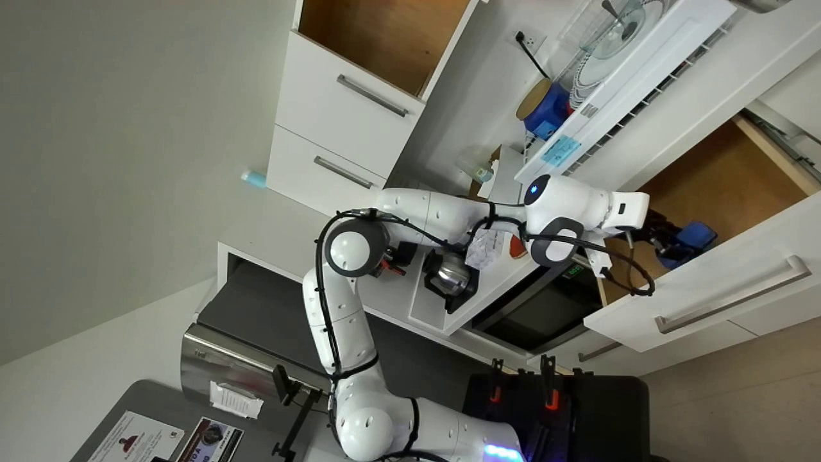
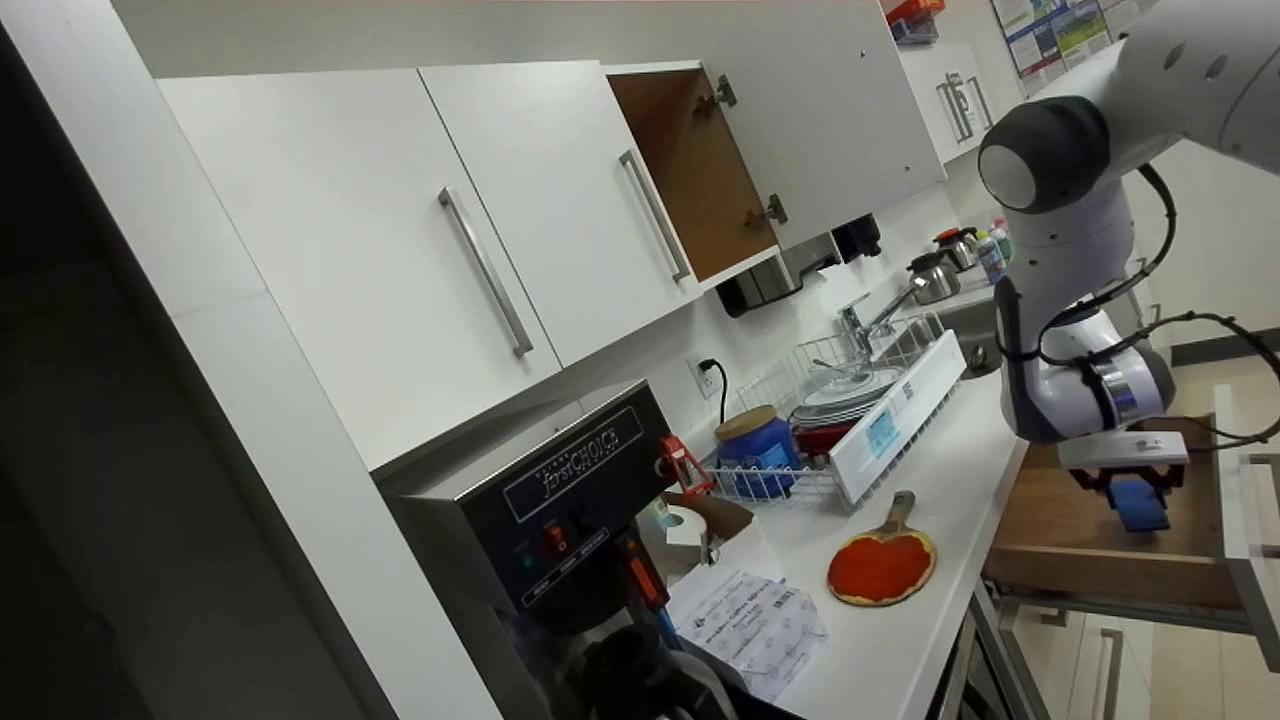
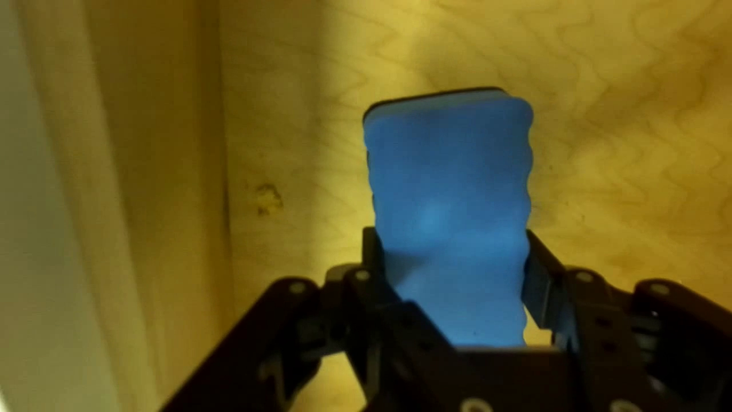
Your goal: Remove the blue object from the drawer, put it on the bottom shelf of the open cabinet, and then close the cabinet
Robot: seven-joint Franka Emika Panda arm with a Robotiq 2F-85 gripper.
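At wrist-view center, a gripper [image 3: 451,247] pinches a blue block [image 3: 449,212], probably light and soft, best held by its wavy sides.

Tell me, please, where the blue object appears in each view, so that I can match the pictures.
In an exterior view: the blue object is far right, about mid-height, at the jaws.
In an exterior view: the blue object is far right, below mid-height, at the jaws.
In the wrist view: the blue object is near the centre, between the jaws.
Shared landmark: the drawer, its wood interior beside the blue object in all three views.
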